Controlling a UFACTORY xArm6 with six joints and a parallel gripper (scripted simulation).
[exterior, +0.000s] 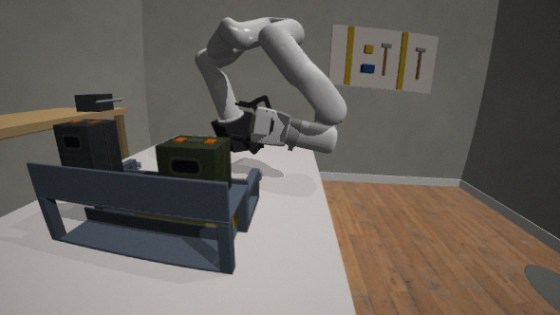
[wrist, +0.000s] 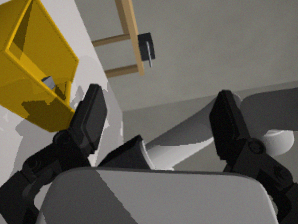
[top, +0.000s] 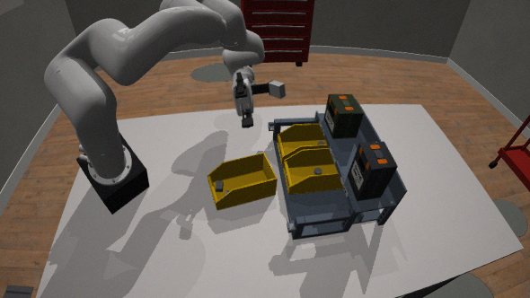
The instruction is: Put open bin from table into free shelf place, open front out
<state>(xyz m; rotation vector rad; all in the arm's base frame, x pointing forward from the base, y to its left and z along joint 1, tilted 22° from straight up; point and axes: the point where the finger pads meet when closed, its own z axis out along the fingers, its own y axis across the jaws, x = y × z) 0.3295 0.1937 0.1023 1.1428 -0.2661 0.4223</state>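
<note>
The open yellow bin (top: 251, 193) (wrist: 61, 50) stands on the table in front of the shelf, its low open front toward the robot base. A grey part (top: 219, 185) (wrist: 48, 82) lies in it near the front. The blue-grey shelf (top: 310, 209) (exterior: 128, 190) holds two level yellow bins, one at the far end (top: 306, 130) and one in the middle (top: 313, 184), fronts out. The free place is at the near end of the row. My gripper (top: 242, 100) (wrist: 159, 100) is open and empty, above the table and clear of the bin, its fingers pointing roughly sideways.
A green case (top: 346, 118) (exterior: 194, 163) and a dark grey case (top: 376, 172) (exterior: 87, 144) stand on the shelf's rear board. The black robot base (top: 112, 193) stands left of the bin. Shelf posts and side rails border the row.
</note>
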